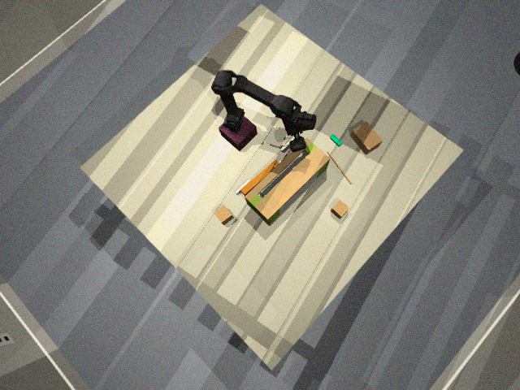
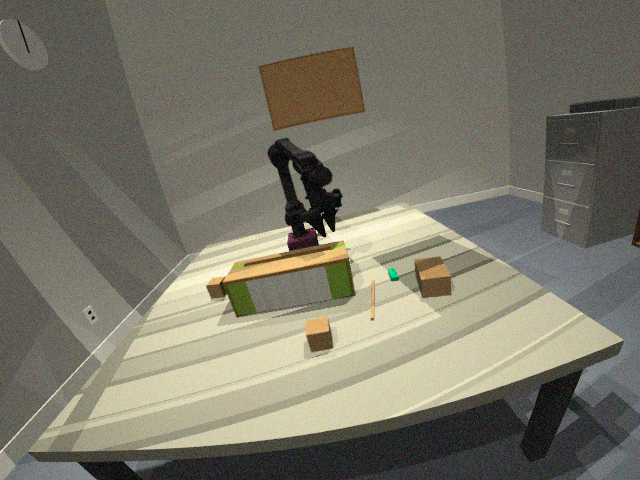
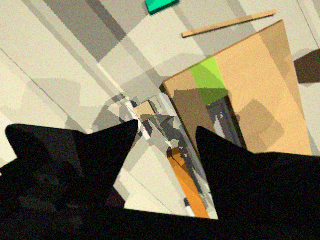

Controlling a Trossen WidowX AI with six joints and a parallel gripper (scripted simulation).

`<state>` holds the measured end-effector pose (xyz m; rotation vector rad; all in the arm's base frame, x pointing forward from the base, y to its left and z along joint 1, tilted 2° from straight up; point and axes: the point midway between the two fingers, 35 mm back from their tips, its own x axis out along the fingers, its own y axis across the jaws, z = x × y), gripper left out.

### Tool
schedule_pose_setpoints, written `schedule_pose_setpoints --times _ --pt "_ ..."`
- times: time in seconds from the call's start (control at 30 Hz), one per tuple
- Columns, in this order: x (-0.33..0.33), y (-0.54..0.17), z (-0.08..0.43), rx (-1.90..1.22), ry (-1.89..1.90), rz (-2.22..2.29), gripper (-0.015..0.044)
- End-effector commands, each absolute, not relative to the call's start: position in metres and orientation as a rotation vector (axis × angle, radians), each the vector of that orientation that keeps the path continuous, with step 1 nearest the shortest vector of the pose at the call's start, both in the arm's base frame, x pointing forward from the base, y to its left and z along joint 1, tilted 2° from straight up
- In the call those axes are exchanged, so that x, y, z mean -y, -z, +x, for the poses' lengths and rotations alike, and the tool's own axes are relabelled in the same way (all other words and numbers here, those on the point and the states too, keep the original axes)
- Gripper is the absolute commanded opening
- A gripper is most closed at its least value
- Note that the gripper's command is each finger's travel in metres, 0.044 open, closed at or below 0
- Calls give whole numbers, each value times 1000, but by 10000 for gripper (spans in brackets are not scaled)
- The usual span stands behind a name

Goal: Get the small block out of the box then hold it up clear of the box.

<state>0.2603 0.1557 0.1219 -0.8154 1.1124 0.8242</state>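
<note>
My gripper [image 3: 166, 126] hangs half-open and empty above the green-capped end of the box [image 3: 260, 90], the end nearer my base. The small tan block [image 3: 144, 108] appears to lie on the table [image 3: 60, 50] just off that end's corner, on the clear-front side. It sits ahead of my fingertips, closer to the left one. I judge I must shift that way and descend, staying off the box.

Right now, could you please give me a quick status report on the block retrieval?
Gripper open, empty. Small tan block apparently on table beside tan-topped green-ended box. Path looks unobstructed.
</note>
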Motion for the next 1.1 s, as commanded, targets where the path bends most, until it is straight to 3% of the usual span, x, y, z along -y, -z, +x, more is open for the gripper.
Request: schedule_pose_setpoints --times 0.0,0.57,1.07 --pt "-162 -124 248 -676 -1247 -1678 285" --pt "-170 -127 234 102 -1643 -2691 285" --pt "-170 -128 233 129 -1652 -2717 285"
